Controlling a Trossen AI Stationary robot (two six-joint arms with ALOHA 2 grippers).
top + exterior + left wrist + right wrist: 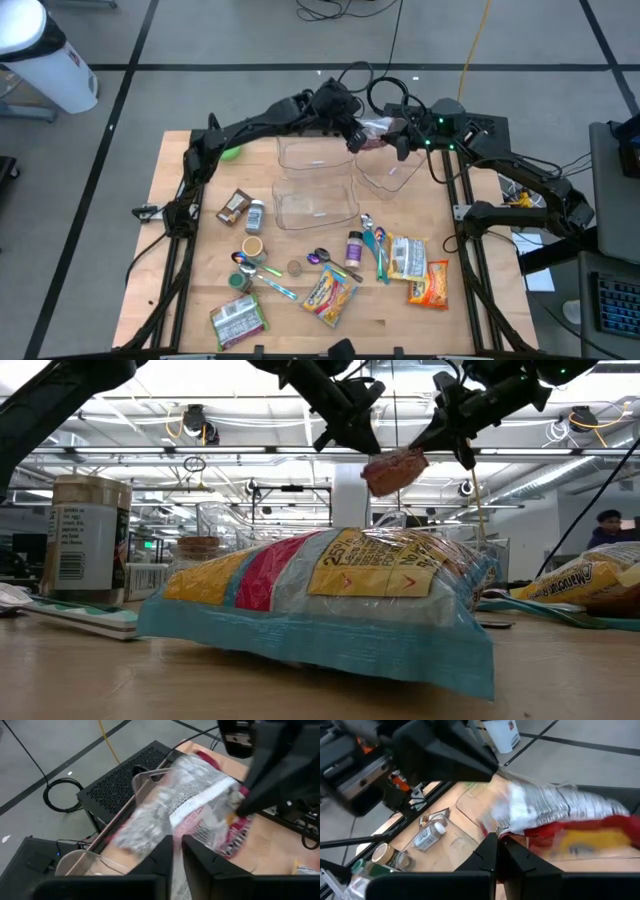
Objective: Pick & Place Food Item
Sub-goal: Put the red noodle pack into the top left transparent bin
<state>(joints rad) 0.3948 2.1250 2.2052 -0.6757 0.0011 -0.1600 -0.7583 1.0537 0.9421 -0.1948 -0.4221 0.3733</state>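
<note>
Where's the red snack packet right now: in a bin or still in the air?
In the air. The red snack packet hangs between the left gripper and right gripper, above the clear bins, touching nothing below.

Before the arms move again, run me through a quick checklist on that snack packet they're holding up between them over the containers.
1. Right gripper shut on the snack packet: ok, its fingers pinch the packet's edge.
2. Left gripper released from the packet: cannot tell, its fingers stand close together at the wrapper.
3. Packet lifted off the table: ok, the low view shows it hanging in the air.
4. Packet over a clear container: ok from the high view, above the back right one.
5. Containers free of items: ok, all three look empty.
6. Other food packets out of the path: ok, they lie near the front edge.
</note>
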